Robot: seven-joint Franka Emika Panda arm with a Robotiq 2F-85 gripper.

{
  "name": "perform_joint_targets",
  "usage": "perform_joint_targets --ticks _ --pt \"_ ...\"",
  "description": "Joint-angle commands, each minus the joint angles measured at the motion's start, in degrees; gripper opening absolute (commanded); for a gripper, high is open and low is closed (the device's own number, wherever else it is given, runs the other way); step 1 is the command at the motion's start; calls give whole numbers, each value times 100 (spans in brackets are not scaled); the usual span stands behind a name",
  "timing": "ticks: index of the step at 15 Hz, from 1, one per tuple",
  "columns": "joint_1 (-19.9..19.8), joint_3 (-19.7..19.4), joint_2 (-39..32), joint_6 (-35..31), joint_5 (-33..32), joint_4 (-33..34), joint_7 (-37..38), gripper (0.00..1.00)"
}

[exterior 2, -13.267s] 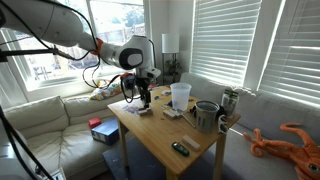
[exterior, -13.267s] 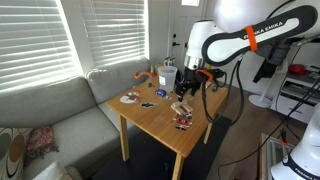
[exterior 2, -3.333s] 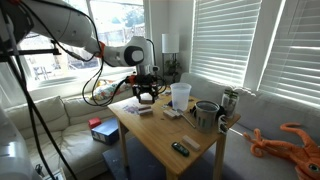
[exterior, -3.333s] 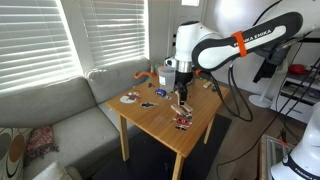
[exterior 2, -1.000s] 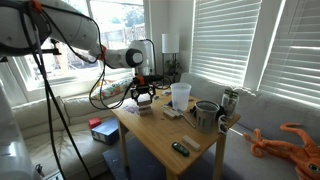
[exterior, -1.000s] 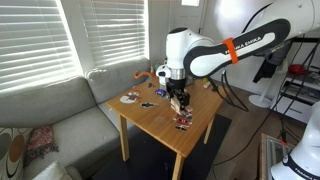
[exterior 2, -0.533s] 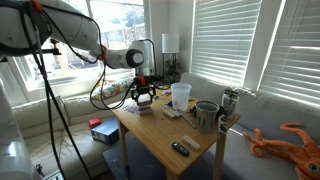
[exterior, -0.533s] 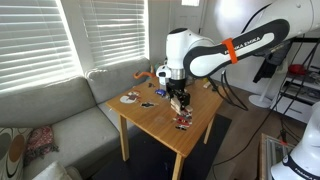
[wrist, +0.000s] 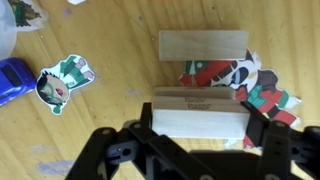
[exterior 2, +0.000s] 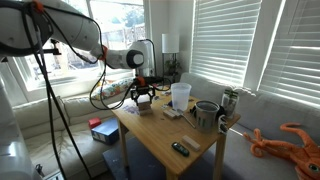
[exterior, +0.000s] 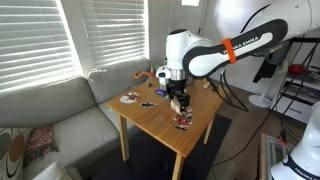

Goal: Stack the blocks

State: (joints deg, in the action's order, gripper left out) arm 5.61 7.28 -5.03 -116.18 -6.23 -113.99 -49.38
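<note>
In the wrist view a pale wood block [wrist: 200, 118] lies between my gripper's [wrist: 203, 128] two dark fingers, which touch its short ends. It rests on top of another wood block, of which only a printed strip [wrist: 200, 97] shows. A third wood block [wrist: 203, 45] lies flat on the table just beyond. In both exterior views the gripper [exterior: 178, 98] [exterior 2: 143, 98] is low over the wooden table [exterior: 160, 128]; the blocks are small but visible there.
Stickers lie on the table: a red-and-white one [wrist: 248, 82] beside the blocks, a green one [wrist: 62, 80] to the left. A blue object [wrist: 10, 80] sits at the left edge. A white cup [exterior 2: 180, 95], a dark pot [exterior 2: 206, 114], a small multicoloured object [exterior: 182, 122] and a dark remote control [exterior: 130, 98] stand around.
Over the earlier frames the arm moved across the table and came down. In the last second nothing has visibly moved.
</note>
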Motion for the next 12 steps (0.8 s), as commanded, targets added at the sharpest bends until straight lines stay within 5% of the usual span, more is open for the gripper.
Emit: perform_joint_targets --ticks 1,12 --pt "-41 -14 64 -32 169 -94 -138 61" --pt "-77 -43 85 -69 250 -159 -266 61"
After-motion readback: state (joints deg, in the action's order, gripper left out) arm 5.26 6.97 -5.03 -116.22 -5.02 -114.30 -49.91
